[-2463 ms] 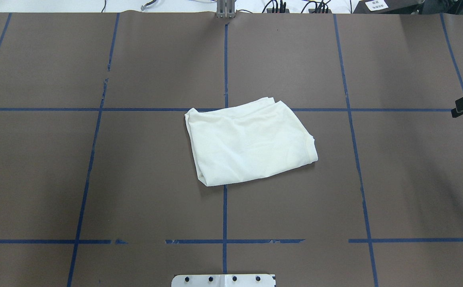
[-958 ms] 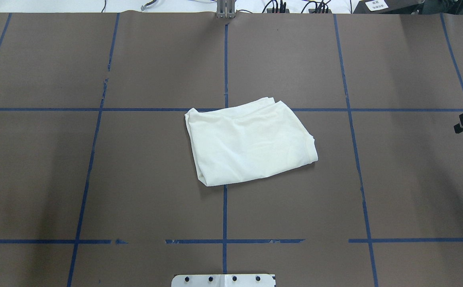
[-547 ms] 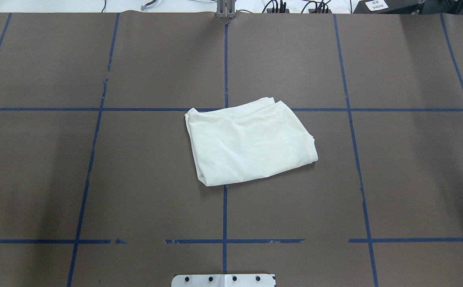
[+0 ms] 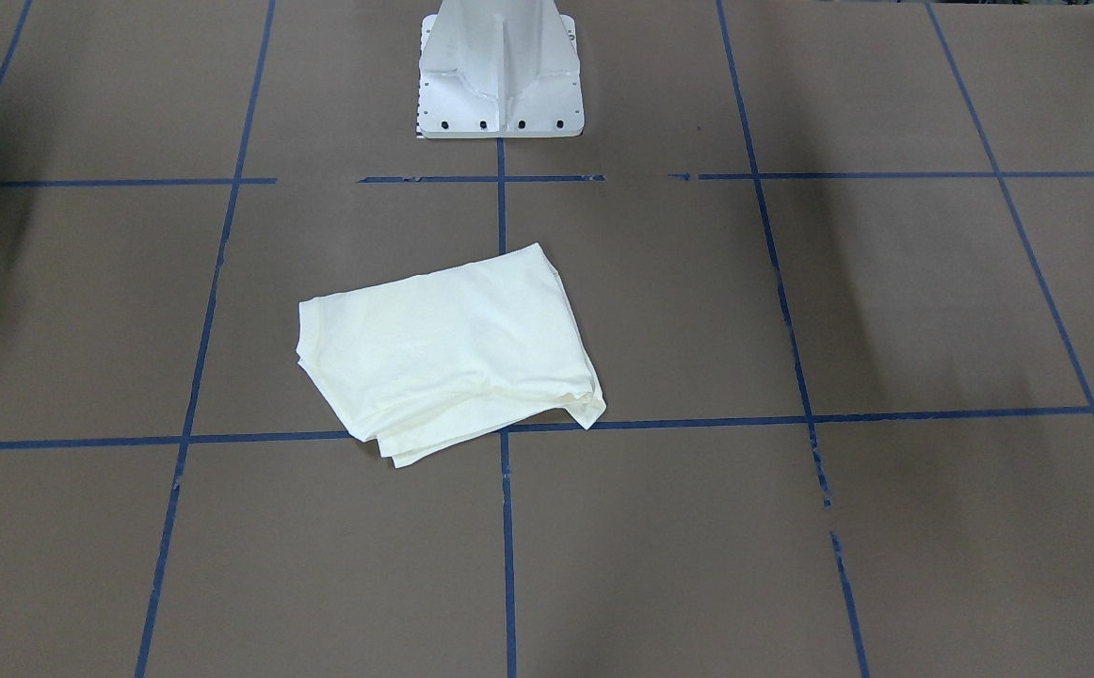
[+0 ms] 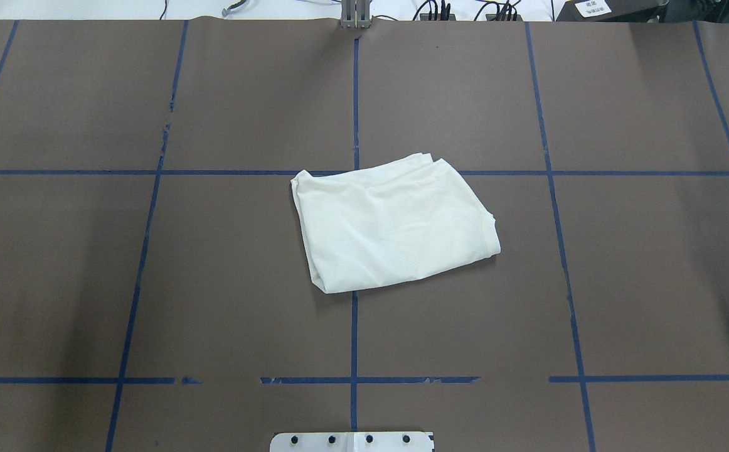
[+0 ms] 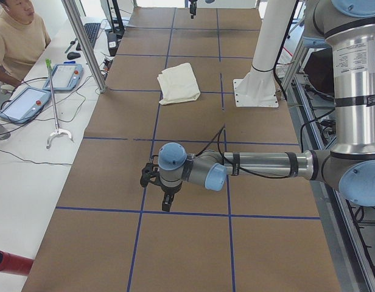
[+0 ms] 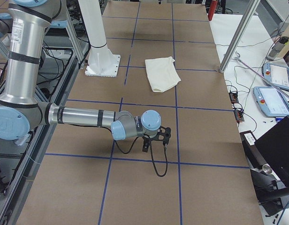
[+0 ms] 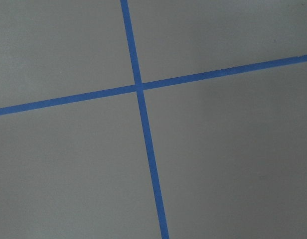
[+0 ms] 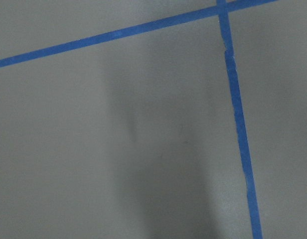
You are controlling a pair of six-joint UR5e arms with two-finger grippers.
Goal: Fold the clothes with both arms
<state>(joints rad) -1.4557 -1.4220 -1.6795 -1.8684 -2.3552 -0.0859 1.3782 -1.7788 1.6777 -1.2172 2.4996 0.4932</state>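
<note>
Cream T-shirt [image 5: 396,223] lies far from left tool [image 6: 152,176] and right tool [image 7: 157,137].

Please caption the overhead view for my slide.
Folded cream-white shirt lies at the centre of a brown table with blue tape lines.

L arm [image 6: 260,164]: silver tube segs, grey joint housings, lt-blue round caps [image 6: 173,156], blk bands toward the elbow end of the forearm. L cable [image 6: 217,139] blk, loops off the forearm. Upright seg carries a white label [image 6: 352,58] w/ small print, unreadable. L tool [image 6: 167,204] blk, w/ a blk block beside the wrist.

R arm [image 7: 81,116]: same build, i.e. silver tubes, grey joints, lt-blue caps, blk bands. R cable [image 7: 156,164] blk, thin, loops below the wrist. R tool [image 7: 145,146] blk.

Base: white metal pedestal [image 4: 500,56], w/ round column, ribbed flared foot, flat plate w/ 4 dark bolts [image 4: 483,123] along its edge.
</note>
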